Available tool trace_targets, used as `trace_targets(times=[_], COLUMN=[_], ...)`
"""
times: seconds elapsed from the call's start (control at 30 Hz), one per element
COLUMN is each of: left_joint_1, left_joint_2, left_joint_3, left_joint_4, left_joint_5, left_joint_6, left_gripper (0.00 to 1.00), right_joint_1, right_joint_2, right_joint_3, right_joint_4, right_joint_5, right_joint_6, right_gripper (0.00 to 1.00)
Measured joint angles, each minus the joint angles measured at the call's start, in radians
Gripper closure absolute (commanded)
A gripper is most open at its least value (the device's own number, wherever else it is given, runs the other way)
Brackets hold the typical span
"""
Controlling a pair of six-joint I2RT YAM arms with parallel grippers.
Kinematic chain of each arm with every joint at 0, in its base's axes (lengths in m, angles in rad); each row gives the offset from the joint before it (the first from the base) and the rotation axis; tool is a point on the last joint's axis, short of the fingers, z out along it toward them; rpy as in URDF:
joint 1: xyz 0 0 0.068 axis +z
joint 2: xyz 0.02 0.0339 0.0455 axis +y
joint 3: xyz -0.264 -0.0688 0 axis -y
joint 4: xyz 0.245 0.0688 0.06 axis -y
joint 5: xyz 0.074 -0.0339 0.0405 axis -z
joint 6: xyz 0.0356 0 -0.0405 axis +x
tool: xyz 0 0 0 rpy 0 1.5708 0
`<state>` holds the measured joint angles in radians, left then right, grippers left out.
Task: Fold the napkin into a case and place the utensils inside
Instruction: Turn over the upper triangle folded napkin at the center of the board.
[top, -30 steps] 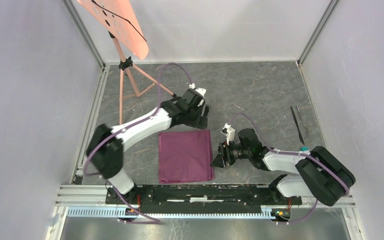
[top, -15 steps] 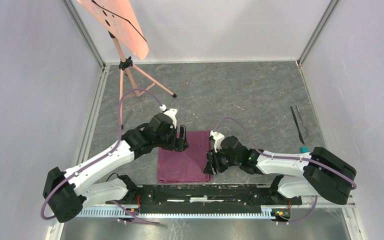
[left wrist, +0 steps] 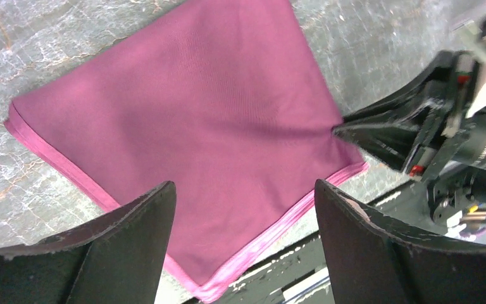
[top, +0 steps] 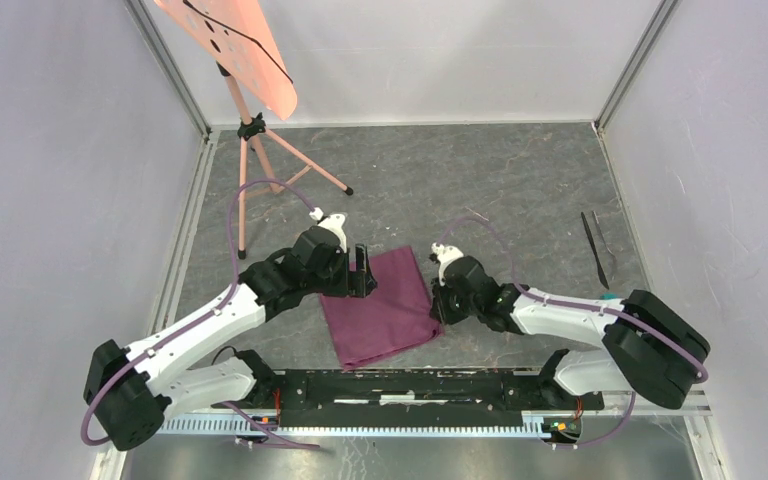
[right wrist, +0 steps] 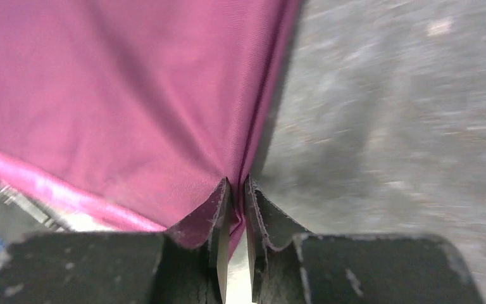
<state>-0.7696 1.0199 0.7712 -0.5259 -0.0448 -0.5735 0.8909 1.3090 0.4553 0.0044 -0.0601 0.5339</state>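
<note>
The plum-maroon napkin (top: 380, 305) lies folded and skewed on the grey table, between the two arms. It takes up the middle of the left wrist view (left wrist: 190, 120) and the left half of the right wrist view (right wrist: 120, 95). My right gripper (top: 436, 311) is shut on the napkin's right edge, the cloth pinched between its fingertips (right wrist: 237, 190) and pulled into a crease. My left gripper (top: 362, 272) is open and empty, hovering over the napkin's far left part (left wrist: 243, 202). Two slim dark utensils (top: 594, 247) lie side by side at the far right of the table.
A pink tripod stand (top: 257, 130) with an orange board stands at the back left. A small teal cube (top: 608, 298) sits beside the right arm. The black base rail (top: 410, 385) runs along the near edge, close to the napkin's near corner. Grey walls enclose the table.
My right gripper has closed on the napkin's right edge and dragged it, turning the cloth askew. My left arm swung from the napkin's far edge back toward its left side.
</note>
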Motion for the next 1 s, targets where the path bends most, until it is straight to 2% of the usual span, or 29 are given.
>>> trace_targets(times=[0.07, 0.17, 0.33, 0.53, 0.7, 0.87, 1.0], left_joint_1=[0.025, 0.076, 0.158, 0.253, 0.278, 0.285, 0.286], left_joint_2=[0.017, 0.05, 0.115, 0.193, 0.254, 0.295, 0.309], left_joint_3=[-0.027, -0.072, -0.117, -0.129, -0.129, -0.129, -0.123], left_joint_4=[0.044, 0.105, 0.185, 0.278, 0.297, 0.296, 0.296], left_joint_5=[0.005, 0.031, 0.1, 0.183, 0.205, 0.209, 0.209], left_joint_6=[-0.035, -0.085, -0.136, -0.159, -0.159, -0.158, -0.152], left_gripper=[0.13, 0.13, 0.13, 0.13, 0.13, 0.14, 0.14], right_joint_1=[-0.052, -0.097, -0.12, -0.121, -0.121, -0.121, -0.121], right_joint_2=[0.009, 0.037, 0.058, -0.056, -0.066, -0.066, -0.055], right_joint_3=[0.028, 0.083, 0.167, 0.172, 0.169, 0.124, 0.108], right_joint_4=[-0.032, -0.097, -0.258, -0.376, -0.403, -0.411, -0.399], right_joint_5=[0.065, 0.159, 0.234, 0.14, 0.078, 0.101, 0.132], right_joint_6=[-0.044, -0.109, -0.201, -0.226, -0.227, -0.226, -0.224], right_gripper=[0.74, 0.56, 0.5, 0.52, 0.53, 0.65, 0.71])
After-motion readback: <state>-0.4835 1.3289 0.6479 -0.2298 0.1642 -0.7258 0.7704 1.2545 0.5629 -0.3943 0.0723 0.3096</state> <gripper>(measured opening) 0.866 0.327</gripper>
